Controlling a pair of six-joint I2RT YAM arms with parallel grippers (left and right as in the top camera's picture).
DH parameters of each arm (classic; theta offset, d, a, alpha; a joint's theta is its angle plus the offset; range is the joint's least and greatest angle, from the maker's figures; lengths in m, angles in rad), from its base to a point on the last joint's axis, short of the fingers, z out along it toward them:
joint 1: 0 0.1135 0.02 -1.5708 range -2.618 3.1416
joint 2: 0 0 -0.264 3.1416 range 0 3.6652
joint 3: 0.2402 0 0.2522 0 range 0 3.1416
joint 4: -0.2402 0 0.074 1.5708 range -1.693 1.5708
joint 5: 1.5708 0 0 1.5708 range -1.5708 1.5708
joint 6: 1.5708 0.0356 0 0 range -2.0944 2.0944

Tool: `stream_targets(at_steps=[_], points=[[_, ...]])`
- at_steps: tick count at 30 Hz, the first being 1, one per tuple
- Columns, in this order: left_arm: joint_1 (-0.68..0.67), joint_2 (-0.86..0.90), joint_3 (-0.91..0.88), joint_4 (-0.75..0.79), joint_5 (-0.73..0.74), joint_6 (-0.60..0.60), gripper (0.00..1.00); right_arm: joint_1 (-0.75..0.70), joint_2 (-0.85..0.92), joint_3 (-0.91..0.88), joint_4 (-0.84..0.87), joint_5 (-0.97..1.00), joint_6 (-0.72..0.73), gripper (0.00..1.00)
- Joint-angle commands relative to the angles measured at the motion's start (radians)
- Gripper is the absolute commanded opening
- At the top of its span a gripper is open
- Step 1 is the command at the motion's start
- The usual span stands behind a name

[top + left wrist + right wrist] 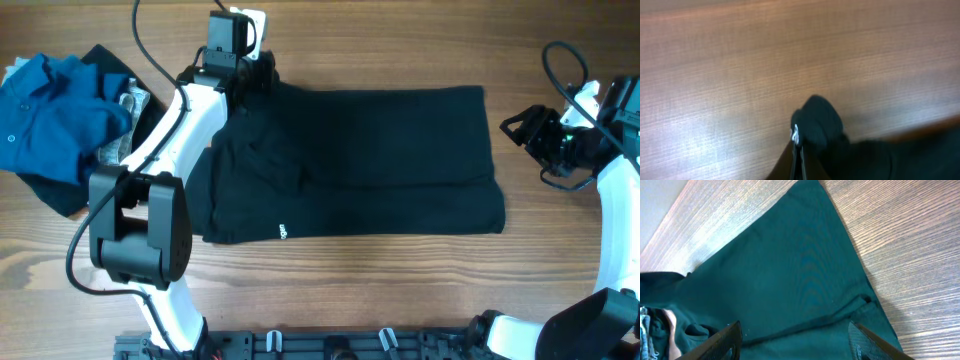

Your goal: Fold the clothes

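From above, the black garment (360, 160) lies spread flat, left gripper (250, 78) at its far corner, blue shirt (50, 110) heaped beside. Left wrist: jaws pinched on that corner, a thin bite that might slip when lifted. Right wrist: right gripper (795, 342) wide, empty, near the hem; wood-grain table (900, 240) beneath

No legible text anywhere. Only candidate: small white print (283, 231) on the black garment (380, 150), near its hem at 7 o'clock in the overhead view, too small to read
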Motion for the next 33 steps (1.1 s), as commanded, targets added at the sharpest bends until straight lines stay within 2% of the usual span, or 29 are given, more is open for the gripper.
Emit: stream_targets(at_steps=[1,3,5,7,9,12,16,19,23,25,26,29,33], points=[[0.005,-0.01,0.003,-0.18,-0.022,-0.031,0.04,0.006,0.011,-0.008,0.001,0.014,-0.02,0.68],[0.003,-0.01,0.003,-0.307,0.035,-0.083,0.08,0.006,0.011,-0.008,0.005,0.014,-0.02,0.68],[-0.005,-0.01,0.003,-0.425,0.158,-0.103,0.15,0.006,0.011,-0.008,0.008,0.014,-0.019,0.69],[-0.016,-0.011,0.003,-0.494,0.208,-0.141,0.17,0.006,0.011,-0.008,0.008,0.014,-0.019,0.69],[-0.025,-0.023,0.003,-0.529,0.214,-0.141,0.24,0.006,0.011,-0.008,0.011,0.014,-0.02,0.69],[-0.019,-0.055,0.007,-0.499,0.166,-0.14,0.26,0.006,0.011,-0.008,0.011,0.014,-0.02,0.72],[0.0,-0.063,0.006,-0.311,-0.016,-0.13,0.37,0.006,0.011,-0.008,0.014,0.014,-0.019,0.73],[0.006,0.0,0.006,-0.222,-0.02,-0.1,0.43,0.006,0.011,-0.008,0.014,0.014,-0.019,0.73],[0.006,0.08,0.006,-0.262,-0.019,-0.096,0.45,0.006,0.011,-0.008,0.011,0.014,-0.019,0.73],[0.006,0.097,0.006,-0.286,-0.019,-0.096,0.43,0.006,0.011,-0.008,0.011,0.014,-0.019,0.73],[0.006,0.099,0.006,-0.289,-0.019,-0.096,0.37,0.006,0.011,-0.008,0.011,0.014,-0.019,0.73],[0.007,0.097,0.008,-0.289,-0.023,-0.096,0.04,0.006,0.011,-0.008,0.011,0.014,-0.019,0.73],[0.007,0.075,0.036,-0.29,-0.135,-0.099,0.04,0.006,0.011,-0.008,0.014,0.014,-0.019,0.73]])
